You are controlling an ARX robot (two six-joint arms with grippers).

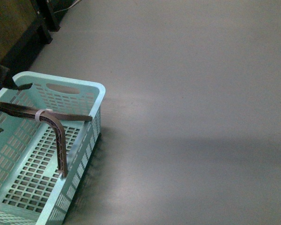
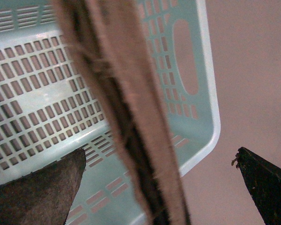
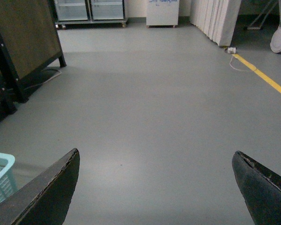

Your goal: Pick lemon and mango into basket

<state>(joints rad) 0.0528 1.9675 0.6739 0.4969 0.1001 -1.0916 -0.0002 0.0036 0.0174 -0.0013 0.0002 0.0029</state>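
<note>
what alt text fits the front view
A pale teal slotted basket with raised brown handles fills the lower left, its visible bottom empty. Grey floor covers most of the rest; no fruit shows.

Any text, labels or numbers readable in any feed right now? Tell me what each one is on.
Blue marks on the white cabinet, right wrist view: too small and blurred to read.
The basket: no label or print visible on the parts shown.
Nothing else is legible in any view.
</note>
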